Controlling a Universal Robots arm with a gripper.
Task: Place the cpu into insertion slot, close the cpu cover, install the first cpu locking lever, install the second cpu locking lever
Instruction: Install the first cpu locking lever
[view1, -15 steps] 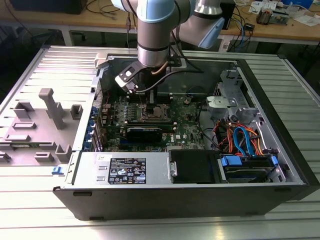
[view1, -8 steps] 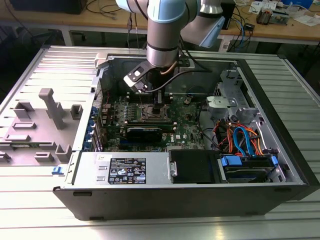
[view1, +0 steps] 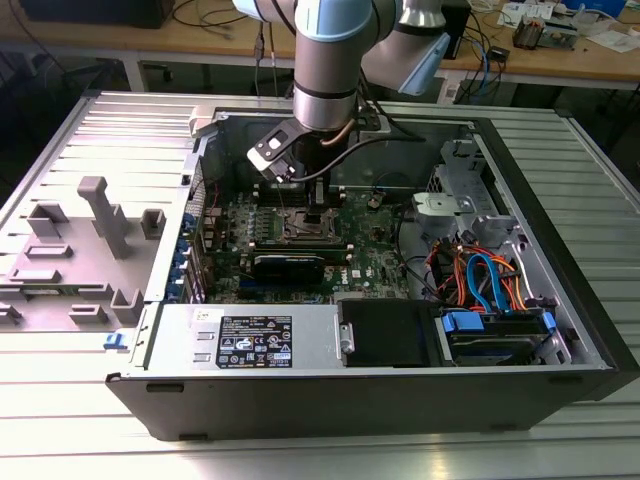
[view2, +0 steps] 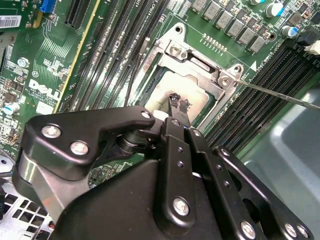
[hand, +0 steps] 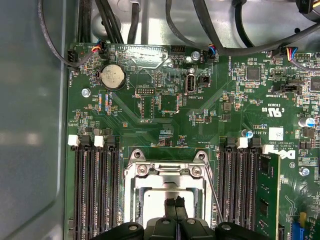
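memory slots (hand: 95, 190) beside cpu cover (hand: 167, 175)

Single grey-and-blue arm (view1: 325, 60) coming down from the top of the exterior view, wrist upright, black gripper (view1: 318, 205) pointing straight down, two slim fingertips (hand: 170, 205) pressed together with no visible gap in the first wrist view, black linkage bars drawn inward.
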